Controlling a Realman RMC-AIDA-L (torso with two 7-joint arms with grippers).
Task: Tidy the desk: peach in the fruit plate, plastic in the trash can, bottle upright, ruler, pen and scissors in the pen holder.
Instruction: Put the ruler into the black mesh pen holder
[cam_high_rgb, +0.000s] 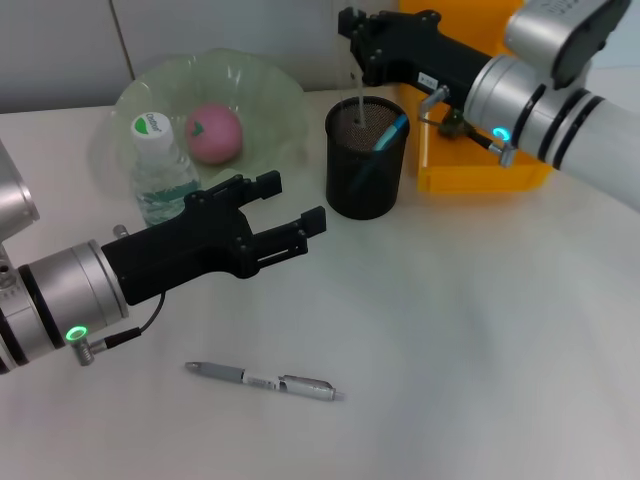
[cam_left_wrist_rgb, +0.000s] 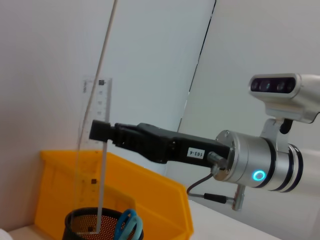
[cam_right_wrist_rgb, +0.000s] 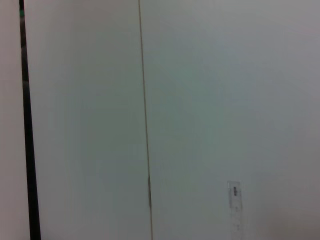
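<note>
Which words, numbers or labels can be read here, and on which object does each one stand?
Right gripper, small white sticker: "103-4", uncertain.
Bottle, green and white cap: brand word, too blurred to read.
Ruler: scale marks, numbers too small.
Pen: white label, unreadable.

Ruler (cam_left_wrist_rgb: 92, 150) base hidden (inside holder (cam_left_wrist_rgb: 80, 225)).
</note>
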